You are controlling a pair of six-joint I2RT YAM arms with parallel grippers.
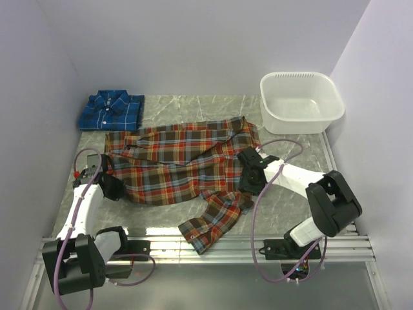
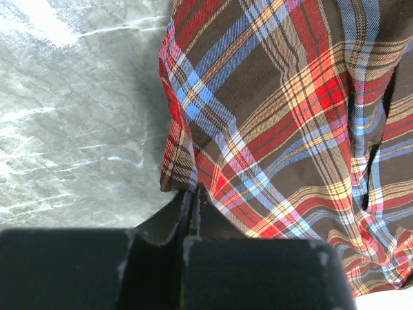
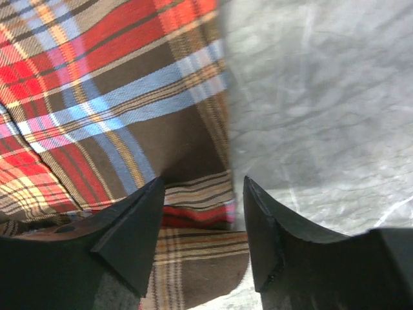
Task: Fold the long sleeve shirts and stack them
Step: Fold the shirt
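Spreading across the grey table (image 1: 193, 106), a red-orange plaid shirt (image 1: 174, 161) lies rumpled, one sleeve trailing toward the near edge. A white tub (image 1: 297, 119) sits far right, and a folded blue plaid shirt (image 1: 111, 111) far left. The left gripper (image 2: 192, 194) pinches the red-orange plaid shirt's left hem, jaws closed. The right gripper (image 3: 201, 184) stands partly open over its right edge, holding nothing.

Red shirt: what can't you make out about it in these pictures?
Top view: the right hand covers part of the red shirt.
Left wrist view: whether the shut left hand pinches cloth; its fingers hide it.
Right wrist view: frame edges cut off most of it.
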